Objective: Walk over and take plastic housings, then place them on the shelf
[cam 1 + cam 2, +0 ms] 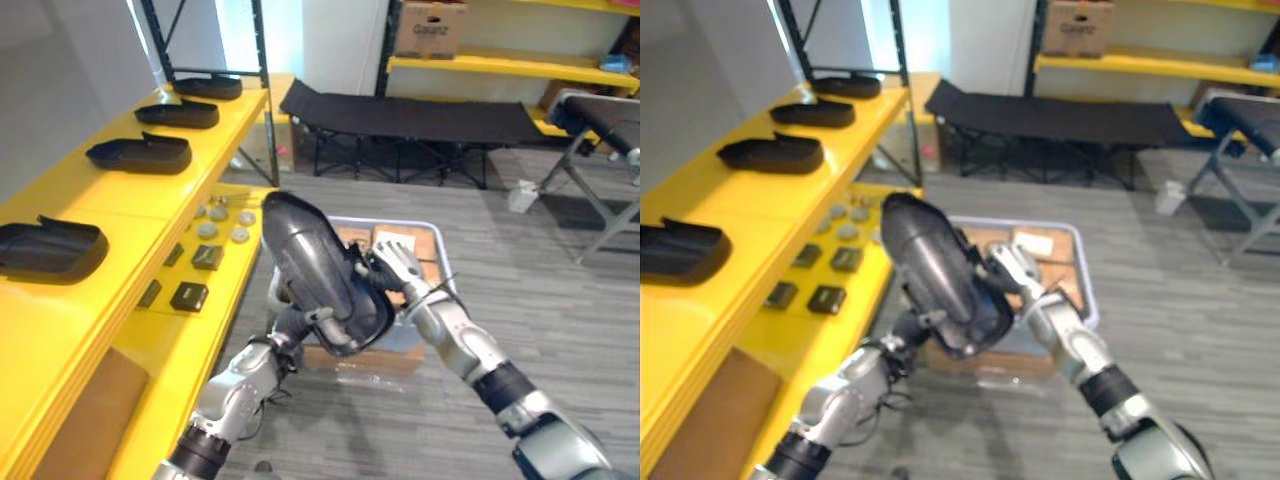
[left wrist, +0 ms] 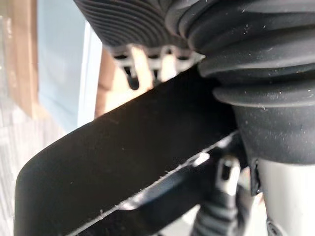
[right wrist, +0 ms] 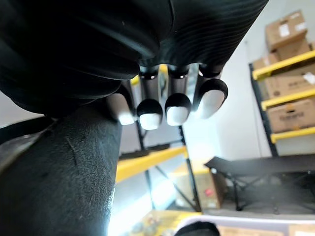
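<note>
Left hand [image 1: 297, 322] is closing on the lower edge of the plastic housing [image 1: 310, 265], and your right hand [image 1: 398, 268] is curled onto the opposite rim. You've got it raised clear above the grey bin [image 1: 400, 220]. The pick looks done; you're in the carry. Next, swing left to the yellow shelf [image 1: 130, 200] and aim for a bare stretch between the shelved housings [image 1: 142, 154]. Mind the shelf's front lip and the small parts [image 1: 190, 295] on the lower tier.
</note>
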Robot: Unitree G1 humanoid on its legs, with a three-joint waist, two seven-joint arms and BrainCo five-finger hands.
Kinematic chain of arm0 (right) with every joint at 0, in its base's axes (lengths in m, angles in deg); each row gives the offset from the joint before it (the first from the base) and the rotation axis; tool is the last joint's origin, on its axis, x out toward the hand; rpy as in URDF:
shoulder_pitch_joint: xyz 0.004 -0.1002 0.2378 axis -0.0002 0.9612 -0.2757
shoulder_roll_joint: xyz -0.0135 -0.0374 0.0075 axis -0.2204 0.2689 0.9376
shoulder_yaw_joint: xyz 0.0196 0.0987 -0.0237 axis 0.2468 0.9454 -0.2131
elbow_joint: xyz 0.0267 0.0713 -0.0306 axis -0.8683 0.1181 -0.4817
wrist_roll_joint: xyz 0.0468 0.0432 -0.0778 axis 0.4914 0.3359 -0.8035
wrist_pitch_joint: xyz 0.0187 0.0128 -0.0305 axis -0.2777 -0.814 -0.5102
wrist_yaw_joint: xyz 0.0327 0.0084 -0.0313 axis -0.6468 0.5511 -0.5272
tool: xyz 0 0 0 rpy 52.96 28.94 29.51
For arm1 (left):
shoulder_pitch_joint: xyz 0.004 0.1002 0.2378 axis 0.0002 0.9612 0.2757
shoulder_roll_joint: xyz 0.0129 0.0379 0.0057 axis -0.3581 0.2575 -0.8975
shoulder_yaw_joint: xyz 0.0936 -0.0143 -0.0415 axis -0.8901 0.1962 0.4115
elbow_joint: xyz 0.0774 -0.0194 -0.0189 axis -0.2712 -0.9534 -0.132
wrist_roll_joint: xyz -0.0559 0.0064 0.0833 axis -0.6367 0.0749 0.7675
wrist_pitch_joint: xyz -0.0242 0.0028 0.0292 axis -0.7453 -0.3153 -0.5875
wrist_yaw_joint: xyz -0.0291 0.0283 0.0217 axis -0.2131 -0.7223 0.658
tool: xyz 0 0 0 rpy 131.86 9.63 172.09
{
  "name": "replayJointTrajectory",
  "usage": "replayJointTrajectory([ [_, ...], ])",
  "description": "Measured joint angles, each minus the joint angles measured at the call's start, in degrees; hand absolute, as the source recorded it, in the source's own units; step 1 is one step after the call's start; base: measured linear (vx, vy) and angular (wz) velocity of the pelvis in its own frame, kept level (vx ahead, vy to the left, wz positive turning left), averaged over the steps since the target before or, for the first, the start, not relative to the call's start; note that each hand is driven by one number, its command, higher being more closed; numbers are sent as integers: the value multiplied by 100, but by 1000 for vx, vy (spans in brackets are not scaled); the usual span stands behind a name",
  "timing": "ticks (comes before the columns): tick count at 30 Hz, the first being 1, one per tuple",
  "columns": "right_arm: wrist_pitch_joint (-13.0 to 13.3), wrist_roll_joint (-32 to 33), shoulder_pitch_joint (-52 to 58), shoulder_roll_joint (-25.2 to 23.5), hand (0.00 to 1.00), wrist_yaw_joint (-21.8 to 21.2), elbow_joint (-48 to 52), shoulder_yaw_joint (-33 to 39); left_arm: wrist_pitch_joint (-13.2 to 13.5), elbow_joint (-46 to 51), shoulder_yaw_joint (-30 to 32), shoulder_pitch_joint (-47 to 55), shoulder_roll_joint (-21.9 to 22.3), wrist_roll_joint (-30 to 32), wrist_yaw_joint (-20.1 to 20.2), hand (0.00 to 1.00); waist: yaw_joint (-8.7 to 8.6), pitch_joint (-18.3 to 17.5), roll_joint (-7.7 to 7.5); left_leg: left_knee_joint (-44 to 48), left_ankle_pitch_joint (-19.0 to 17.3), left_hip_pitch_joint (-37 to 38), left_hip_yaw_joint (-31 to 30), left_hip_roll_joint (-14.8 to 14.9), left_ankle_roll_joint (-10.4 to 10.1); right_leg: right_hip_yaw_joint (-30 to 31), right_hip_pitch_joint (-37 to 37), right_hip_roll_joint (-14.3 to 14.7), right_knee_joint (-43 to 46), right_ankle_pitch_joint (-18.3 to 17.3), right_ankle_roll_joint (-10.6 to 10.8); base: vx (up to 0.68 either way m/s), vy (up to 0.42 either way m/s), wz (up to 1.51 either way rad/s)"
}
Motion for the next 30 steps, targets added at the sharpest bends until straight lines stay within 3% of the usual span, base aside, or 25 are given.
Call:
replayJointTrajectory([
  [8, 428, -42, 16, -56, 100, 361, 73, -16, 158, 0, 160, 43, 13, 273, -378, 100, -14, 15, -28, -65, 28, 30, 14, 4, -3, 4, -12, 10, -1, -3, -5, 0, 0, 0],
  [19, 611, 160, 524, -270, 100, 598, 714, -10, 745, 0, 454, 278, 30, 83, -911, 100, -1, 44, -204, -140, 27, 100, 52, 10, -5, 13, -10, 17, -1, -33, -49, -4, 0, -1],
  [27, 671, 370, 843, -498, 100, 718, 1164, -205, 1324, 0, 721, 312, 72, -486, -945, 100, -24, 44, -206, -140, 23, 99, 60, 12, -9, 12, -33, 18, 0, -54, -74, 0, 0, 0],
  [30, 670, 464, 911, -516, 100, 750, 1164, -239, 1356, 0, 706, 369, 72, -485, -901, 100, -20, 42, -209, -140, 23, 97, 62, 13, -10, 12, -40, 18, 2, -68, -95, 0, 0, 0],
])
